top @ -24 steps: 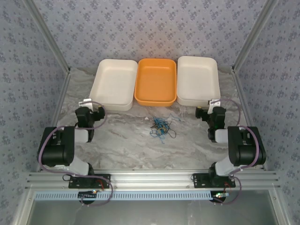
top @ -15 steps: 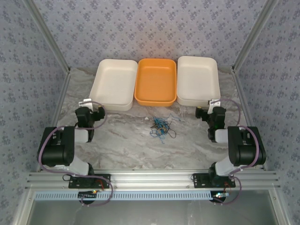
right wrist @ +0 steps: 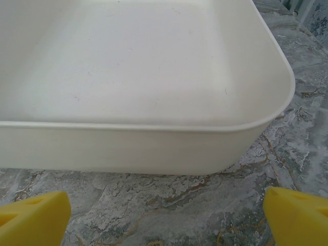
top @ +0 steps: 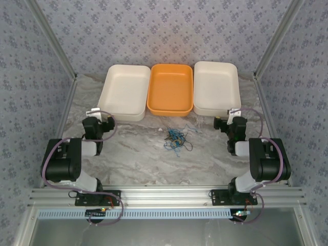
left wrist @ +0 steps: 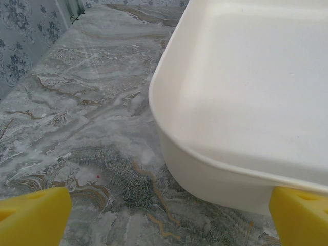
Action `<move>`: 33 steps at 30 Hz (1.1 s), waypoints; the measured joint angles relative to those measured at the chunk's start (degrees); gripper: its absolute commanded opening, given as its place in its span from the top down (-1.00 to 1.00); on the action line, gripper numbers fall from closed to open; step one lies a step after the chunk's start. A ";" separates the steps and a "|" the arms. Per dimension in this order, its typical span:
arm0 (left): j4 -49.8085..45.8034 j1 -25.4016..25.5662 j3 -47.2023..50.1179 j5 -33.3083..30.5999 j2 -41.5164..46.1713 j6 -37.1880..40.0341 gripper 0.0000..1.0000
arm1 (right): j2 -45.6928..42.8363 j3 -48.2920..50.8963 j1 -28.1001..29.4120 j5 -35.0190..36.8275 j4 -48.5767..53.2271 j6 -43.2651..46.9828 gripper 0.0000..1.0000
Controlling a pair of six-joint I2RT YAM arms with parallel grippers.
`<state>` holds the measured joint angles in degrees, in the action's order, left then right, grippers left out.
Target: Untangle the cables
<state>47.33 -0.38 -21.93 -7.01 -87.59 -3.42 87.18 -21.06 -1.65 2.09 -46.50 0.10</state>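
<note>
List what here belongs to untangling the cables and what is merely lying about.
Belongs to the job:
- tangled cables, on the table between the arms
- left pincer and right pincer, both open

Lying about:
- left white tray
- orange tray
- right white tray

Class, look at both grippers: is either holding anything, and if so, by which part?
Nothing is held. The left gripper and right gripper stand open; the cables lie tangled on the table, apart from both.
</note>
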 measured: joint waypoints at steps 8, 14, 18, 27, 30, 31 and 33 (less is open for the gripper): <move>-11.76 4.31 -0.02 -4.59 15.80 0.92 -0.98 | -22.05 -3.26 1.18 6.23 18.93 -1.36 -0.98; -33.14 19.93 -22.10 -10.43 39.71 -3.13 -0.99 | -37.22 -37.24 10.84 8.90 47.10 -12.50 -0.98; -52.37 18.73 -43.32 -9.99 40.02 -19.76 -0.96 | -38.38 -50.73 10.69 2.01 58.47 -23.91 -0.79; -71.32 34.77 -35.41 4.42 35.39 -40.94 -0.68 | -25.94 -41.88 42.80 7.23 81.59 -34.05 -0.53; -72.13 43.85 -25.31 4.42 29.92 -45.86 -0.49 | -19.26 -36.17 47.04 5.99 82.07 -35.78 -0.42; -72.06 45.27 -22.49 4.50 28.37 -47.34 -0.45 | -17.07 -34.51 47.01 5.09 81.18 -36.24 -0.38; -71.23 46.36 -19.52 4.72 25.44 -49.42 -0.38 | -13.64 -31.93 46.16 3.26 79.34 -37.20 -0.29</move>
<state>-23.90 45.98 -41.45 -2.28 -62.15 -52.84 73.54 -52.99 44.51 5.34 32.84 -37.10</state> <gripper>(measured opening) 0.720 0.676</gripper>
